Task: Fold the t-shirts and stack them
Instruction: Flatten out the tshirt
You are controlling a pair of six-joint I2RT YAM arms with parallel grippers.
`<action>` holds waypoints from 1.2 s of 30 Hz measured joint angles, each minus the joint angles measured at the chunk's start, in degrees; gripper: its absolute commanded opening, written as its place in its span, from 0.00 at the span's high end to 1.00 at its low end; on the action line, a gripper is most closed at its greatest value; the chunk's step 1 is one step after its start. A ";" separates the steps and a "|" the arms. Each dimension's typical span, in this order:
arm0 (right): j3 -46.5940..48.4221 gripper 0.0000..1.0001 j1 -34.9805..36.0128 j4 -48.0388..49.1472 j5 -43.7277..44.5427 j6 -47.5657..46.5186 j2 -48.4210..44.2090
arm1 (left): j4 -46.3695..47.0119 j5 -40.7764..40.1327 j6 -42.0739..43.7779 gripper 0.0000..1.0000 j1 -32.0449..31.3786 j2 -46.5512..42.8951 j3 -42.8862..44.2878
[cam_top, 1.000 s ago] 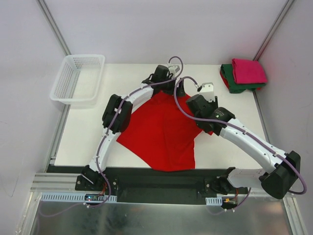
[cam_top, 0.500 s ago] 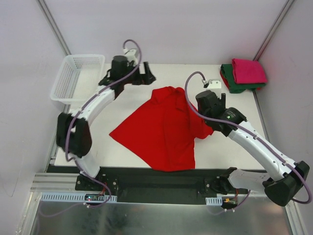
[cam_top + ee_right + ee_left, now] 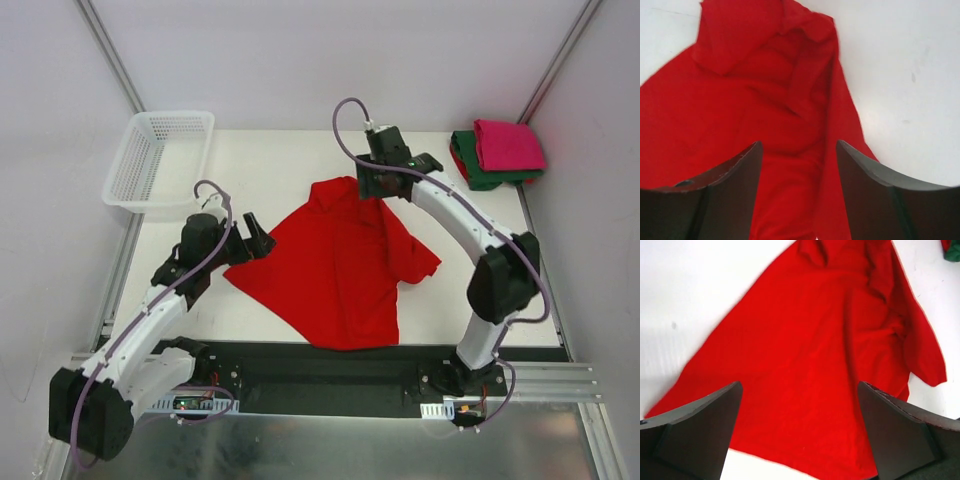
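step: we start first fold, red t-shirt (image 3: 335, 265) spread | left gripper (image 3: 800, 390) wide, empty | right gripper (image 3: 799, 145) parted, seemingly empty | next: pinch edges

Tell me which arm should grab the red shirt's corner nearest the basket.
Left. The left claw, open, hovers beside that corner of the red shirt; the right claw is across the shirt, over the collar.

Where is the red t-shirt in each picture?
Top view: the red t-shirt lies spread in the middle of the white table.
Left wrist view: the shirt fills most of the picture.
Right wrist view: the shirt covers the left and middle.
Shared landmark: bare white table beside the shirt, seen in all three.
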 measured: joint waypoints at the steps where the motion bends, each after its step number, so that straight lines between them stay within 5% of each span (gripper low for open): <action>1: 2.49 0.36 0.00 0.04 -1.25 -0.22 2.95 | -0.61 -0.87 -0.90 0.01 0.00 -2.82 -2.29; 10: 19.80 0.36 0.28 -0.04 -10.60 -4.37 23.32 | -8.17 -8.37 -6.75 0.01 0.00 -18.51 -13.05; 27: 29.99 0.35 2.82 -0.37 -27.89 -17.55 38.71 | -10.67 -12.17 -10.32 0.01 0.00 -19.67 -16.46; 36: 32.13 0.30 2.91 3.39 -29.35 -18.36 39.98 | -10.69 -12.20 -10.36 0.01 0.00 -18.34 -16.52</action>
